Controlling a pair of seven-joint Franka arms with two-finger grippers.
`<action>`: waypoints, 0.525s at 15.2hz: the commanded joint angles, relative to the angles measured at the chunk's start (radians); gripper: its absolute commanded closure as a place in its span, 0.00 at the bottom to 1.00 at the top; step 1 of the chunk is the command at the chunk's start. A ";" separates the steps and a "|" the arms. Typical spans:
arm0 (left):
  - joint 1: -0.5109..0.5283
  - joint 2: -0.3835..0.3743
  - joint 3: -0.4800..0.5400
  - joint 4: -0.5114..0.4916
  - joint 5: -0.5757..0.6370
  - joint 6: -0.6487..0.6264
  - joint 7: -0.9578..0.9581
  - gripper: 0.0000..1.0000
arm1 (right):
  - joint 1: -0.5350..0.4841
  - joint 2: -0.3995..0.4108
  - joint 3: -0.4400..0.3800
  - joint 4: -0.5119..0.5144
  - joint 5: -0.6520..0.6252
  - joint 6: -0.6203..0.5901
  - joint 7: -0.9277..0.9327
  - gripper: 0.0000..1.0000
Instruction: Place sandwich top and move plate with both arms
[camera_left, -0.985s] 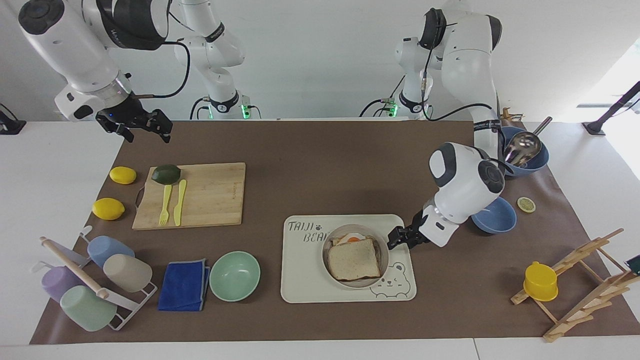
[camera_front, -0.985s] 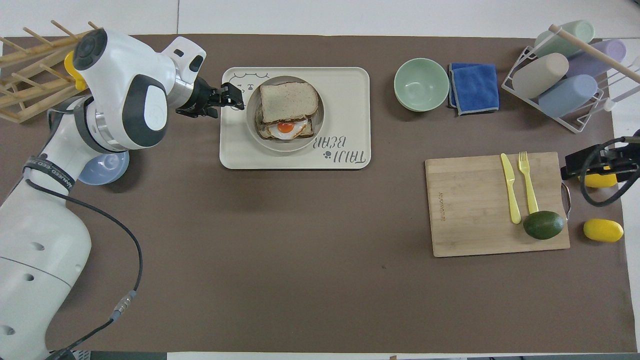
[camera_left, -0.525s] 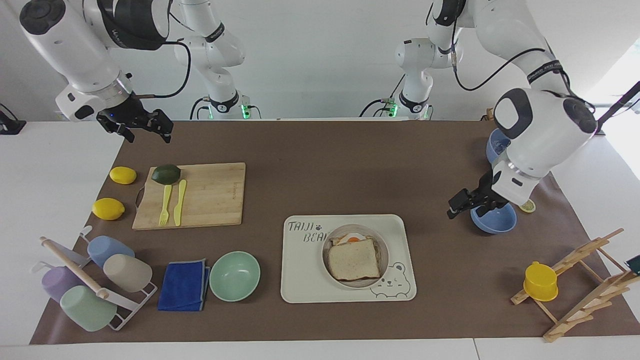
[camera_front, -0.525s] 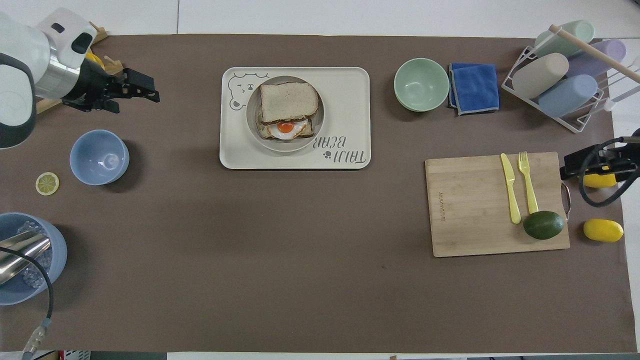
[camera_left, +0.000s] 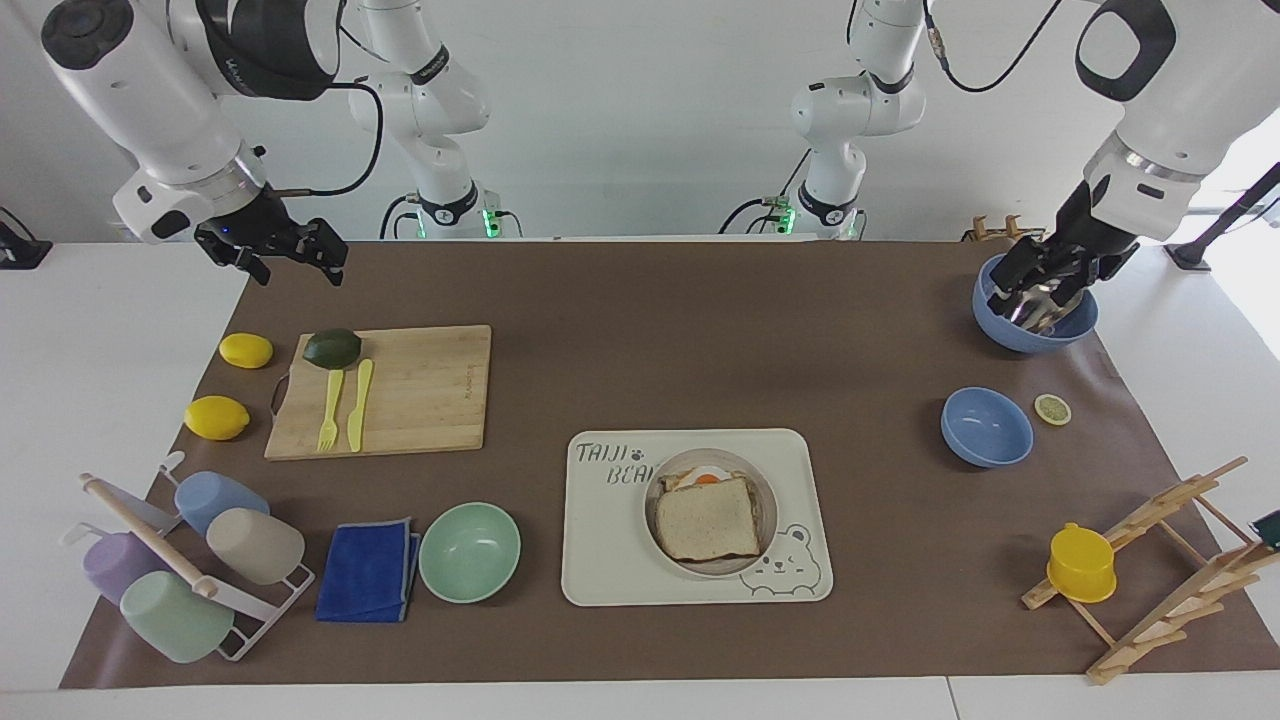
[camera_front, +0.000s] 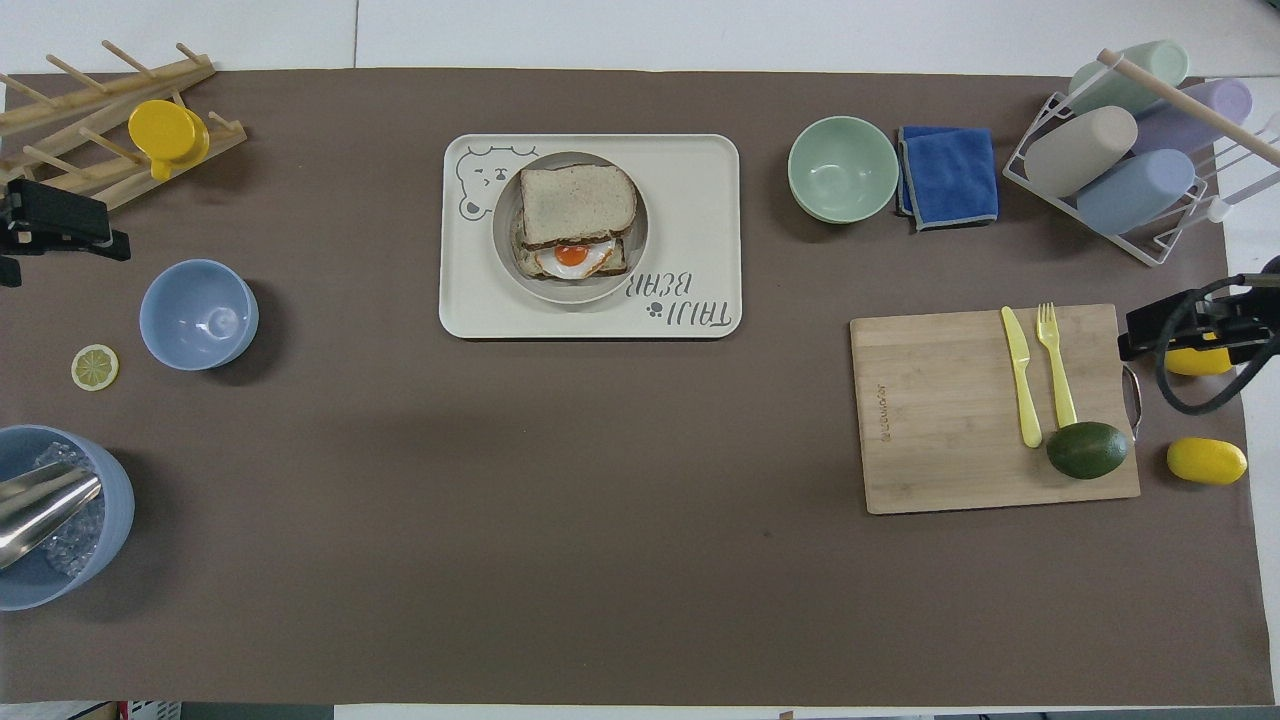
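The sandwich top lies on the bread slice with a fried egg, whose egg peeks out at the edge nearer the robots. Both rest on the plate, which stands on the cream bear tray. They also show in the overhead view: the sandwich top, the plate. My left gripper is open and empty, raised over the small blue bowl, apart from the plate. My right gripper is open and waits above the mat's side edge near the cutting board.
A small blue bowl and a lemon slice lie toward the left arm's end. A wooden rack with a yellow cup stands there too. A mint bowl, blue cloth and cup rack lie toward the right arm's end.
My left gripper has drawn away from the plate's edge and risen to above the small blue bowl. The sandwich, plate and right arm have not moved.
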 joint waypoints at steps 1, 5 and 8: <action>-0.108 -0.083 0.079 -0.030 0.049 -0.098 0.000 0.00 | -0.005 -0.013 0.007 -0.006 -0.011 -0.015 -0.018 0.00; -0.166 -0.077 0.103 -0.045 0.048 -0.109 0.000 0.00 | -0.005 -0.013 0.007 -0.006 -0.011 -0.015 -0.018 0.00; -0.171 -0.042 0.104 -0.039 0.042 -0.058 0.002 0.00 | -0.005 -0.013 0.006 -0.006 -0.011 -0.017 -0.018 0.00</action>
